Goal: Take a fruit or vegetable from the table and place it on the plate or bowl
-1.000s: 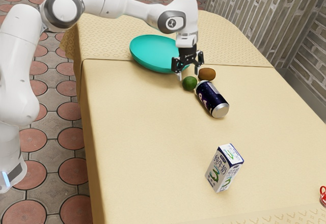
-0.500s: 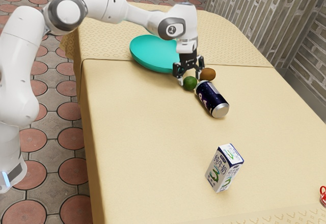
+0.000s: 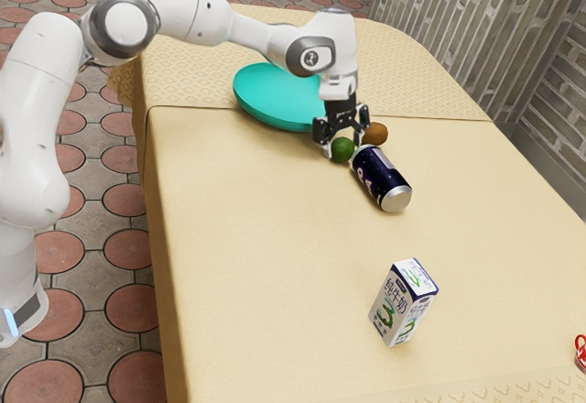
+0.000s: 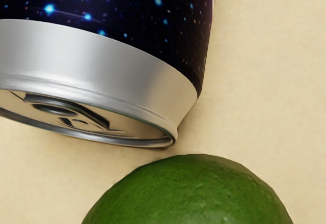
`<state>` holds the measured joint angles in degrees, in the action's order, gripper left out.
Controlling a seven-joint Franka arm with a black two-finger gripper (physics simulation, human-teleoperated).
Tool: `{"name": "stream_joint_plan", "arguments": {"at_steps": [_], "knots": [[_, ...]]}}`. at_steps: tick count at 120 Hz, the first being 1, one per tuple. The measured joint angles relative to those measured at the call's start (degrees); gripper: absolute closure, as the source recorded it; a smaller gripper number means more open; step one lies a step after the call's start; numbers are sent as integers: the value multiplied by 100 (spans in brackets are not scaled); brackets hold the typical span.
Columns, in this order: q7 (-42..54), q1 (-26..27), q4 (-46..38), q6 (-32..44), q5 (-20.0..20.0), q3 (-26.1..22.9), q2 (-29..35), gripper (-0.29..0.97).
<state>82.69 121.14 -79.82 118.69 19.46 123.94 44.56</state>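
Straddling the lime [image 3: 341, 151]: grasp step, nothing lifted yet.
Gripper [image 3: 341, 144] sits low in the upper middle of the exterior frame, fingers spread either side of the lime, with no contact I can confirm. The lime is on the table [image 3: 275, 266], just right of and below the teal plate [image 3: 270, 96]. The can [image 3: 382, 179] lies just beside it and the kiwi [image 3: 374, 133] is near on the right. Next, my read: close squarely on the lime without nudging the can, lift clear, carry up-left over the plate, release.
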Motion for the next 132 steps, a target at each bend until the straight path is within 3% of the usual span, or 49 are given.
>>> {"name": "stream_joint_plan", "arguments": {"at_steps": [132], "knots": [[-28,41,152,138,-14,-51,-18,26]]}}
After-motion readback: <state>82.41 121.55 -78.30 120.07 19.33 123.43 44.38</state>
